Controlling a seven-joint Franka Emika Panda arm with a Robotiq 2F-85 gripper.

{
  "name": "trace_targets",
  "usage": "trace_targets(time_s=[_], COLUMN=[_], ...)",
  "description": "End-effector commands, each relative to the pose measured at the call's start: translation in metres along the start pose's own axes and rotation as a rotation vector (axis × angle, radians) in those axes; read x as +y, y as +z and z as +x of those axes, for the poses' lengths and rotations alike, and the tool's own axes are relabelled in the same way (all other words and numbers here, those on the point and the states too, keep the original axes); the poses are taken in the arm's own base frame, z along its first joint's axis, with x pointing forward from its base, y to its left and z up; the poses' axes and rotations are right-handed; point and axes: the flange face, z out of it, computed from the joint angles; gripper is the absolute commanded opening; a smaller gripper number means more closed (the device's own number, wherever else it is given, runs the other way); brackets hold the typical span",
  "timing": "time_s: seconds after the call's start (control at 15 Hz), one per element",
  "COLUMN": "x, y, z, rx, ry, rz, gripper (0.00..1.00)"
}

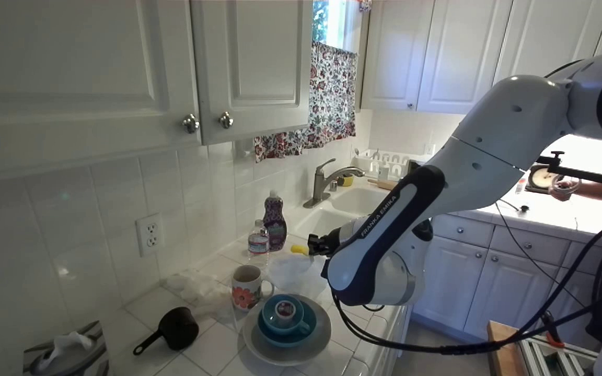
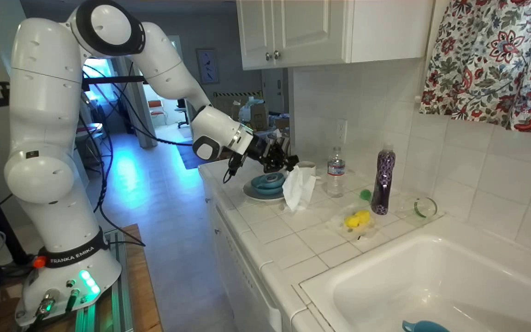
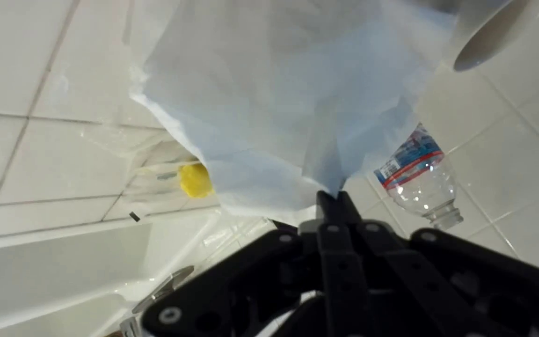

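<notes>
Black and bulky, your gripper (image 3: 334, 197) crowds the bottom of the wrist view, closest thing to the camera, and its jaws are together, clamped on a white sheet (image 3: 269, 126), soft and paper-like! One gathered tip of it sits right in the pinch, and the rest fans out creased across the upper middle of the frame. Switch to an exterior view and you have it near the centre of the picture, hanging below the gripper over the tiled countertop (image 2: 288, 251); whether its lower edge touches the tiles, you can't tell. Back at the wrist, just right of the sheet, comes a clear bottle (image 3: 412, 161) with a blue and red label, and up in the upper right corner, the mouth of a mug (image 3: 494, 44). Now look left: a yellow piece (image 3: 195, 180) peeks past the sheet's edge beside some clear wrapping (image 3: 155, 164), and the sink (image 3: 73, 260) spreads across the lower left. In an exterior view you catch that mug's big red flower, lower centre, right next to a grey plate (image 1: 286, 357) carrying a blue bowl (image 1: 285, 342) with a blue cup (image 1: 281, 328) nested inside. Upright near the clear bottle stands a purple bottle (image 1: 275, 222), and down at lower left, a small black pan (image 1: 180, 330) points its handle towards the corner.
</notes>
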Motion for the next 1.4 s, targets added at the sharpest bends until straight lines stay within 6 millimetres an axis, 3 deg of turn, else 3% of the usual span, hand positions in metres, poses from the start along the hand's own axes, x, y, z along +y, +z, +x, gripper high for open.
trace_targets(time_s=[0.0,0.27,1.0,1.33], x=[-0.010,-0.013,-0.015,0.010], y=[0.006,0.018,0.015,0.030], z=[-0.009,-0.013,-0.018,0.011], rx=[-0.122,-0.193,-0.189,-0.183], ry=[0.061,0.115,0.115,0.091], rz=[0.023,0.018,0.025,-0.027], gripper=[0.00,0.00,0.00,0.00])
